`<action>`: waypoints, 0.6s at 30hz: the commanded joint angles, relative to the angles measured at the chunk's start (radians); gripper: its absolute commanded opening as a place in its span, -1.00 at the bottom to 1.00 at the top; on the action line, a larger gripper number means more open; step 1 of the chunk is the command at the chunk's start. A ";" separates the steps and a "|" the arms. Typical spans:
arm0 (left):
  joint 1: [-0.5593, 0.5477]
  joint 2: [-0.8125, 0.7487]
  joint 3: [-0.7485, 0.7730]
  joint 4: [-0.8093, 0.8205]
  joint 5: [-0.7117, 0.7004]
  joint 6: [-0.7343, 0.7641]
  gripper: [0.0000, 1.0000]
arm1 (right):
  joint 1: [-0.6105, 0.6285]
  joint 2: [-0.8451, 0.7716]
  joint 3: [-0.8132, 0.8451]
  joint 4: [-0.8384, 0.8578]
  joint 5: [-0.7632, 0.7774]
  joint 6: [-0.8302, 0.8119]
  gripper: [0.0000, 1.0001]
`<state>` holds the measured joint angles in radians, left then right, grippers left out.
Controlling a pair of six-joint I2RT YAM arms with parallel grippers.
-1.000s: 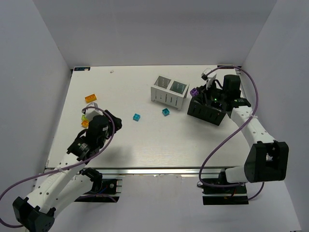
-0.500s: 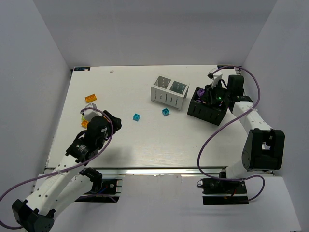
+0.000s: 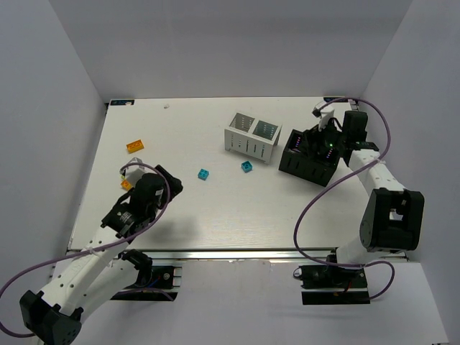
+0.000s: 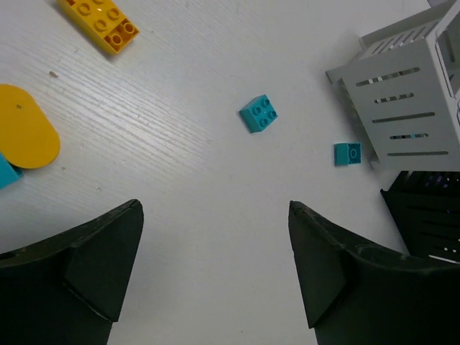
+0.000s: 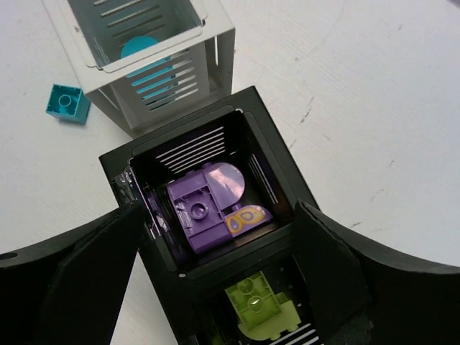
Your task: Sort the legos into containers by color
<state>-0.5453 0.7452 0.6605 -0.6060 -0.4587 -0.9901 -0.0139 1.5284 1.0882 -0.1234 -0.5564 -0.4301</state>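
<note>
overhead and wrist views, sorting under way. the right gripper (image 5: 208, 280) hangs over the black container (image 5: 188, 126) at the right of the overhead frame, jaws spread wide and empty. a purple brick (image 5: 205, 205) lies loose in the compartment directly beneath, which reads as a drop from above so that the slotted walls keep it in. a lime green brick (image 5: 255, 305) fills the neighbouring compartment, so this box appears to take purple and green. the white container (image 5: 219, 54), just beside it, shows a cyan piece (image 5: 144, 49) inside.

the left gripper (image 4: 215, 277), lower left overhead, is likewise wide apart and holds nothing. it faces the loose bricks on the table (image 4: 187, 215): an orange brick (image 4: 99, 21), an orange rounded piece (image 4: 25, 136), a cyan brick (image 4: 259, 113) and a smaller cyan brick (image 4: 348, 153) just beside the white container. it is probably lining up a pick.

unclear: a cyan fragment is cut off at the left edge of the left wrist view. the white container's second compartment is out of frame or too small to read. the left arm hides whatever lies beneath it overhead.
</note>
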 commanded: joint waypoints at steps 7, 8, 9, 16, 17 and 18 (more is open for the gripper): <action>-0.001 0.003 0.036 -0.244 -0.112 -0.214 0.79 | -0.001 -0.126 0.055 -0.080 -0.478 -0.263 0.64; 0.001 0.017 0.034 -0.258 -0.107 -0.231 0.75 | 0.006 -0.122 0.074 -0.140 -0.499 -0.269 0.30; 0.001 0.025 0.033 -0.282 -0.104 -0.245 0.70 | 0.047 -0.116 0.082 -0.168 -0.502 -0.274 0.07; 0.059 0.104 0.021 -0.291 -0.020 -0.216 0.26 | 0.193 -0.137 0.024 -0.223 -0.461 -0.311 -0.02; 0.091 0.121 0.033 -0.287 0.014 -0.197 0.33 | 0.218 -0.140 0.016 -0.217 -0.458 -0.308 0.12; 0.108 0.141 0.040 -0.285 0.029 -0.179 0.43 | 0.229 -0.142 0.003 -0.197 -0.453 -0.302 0.18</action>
<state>-0.4843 0.8474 0.6659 -0.8730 -0.4816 -1.2011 0.1822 1.4143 1.1141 -0.3058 -0.9821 -0.7105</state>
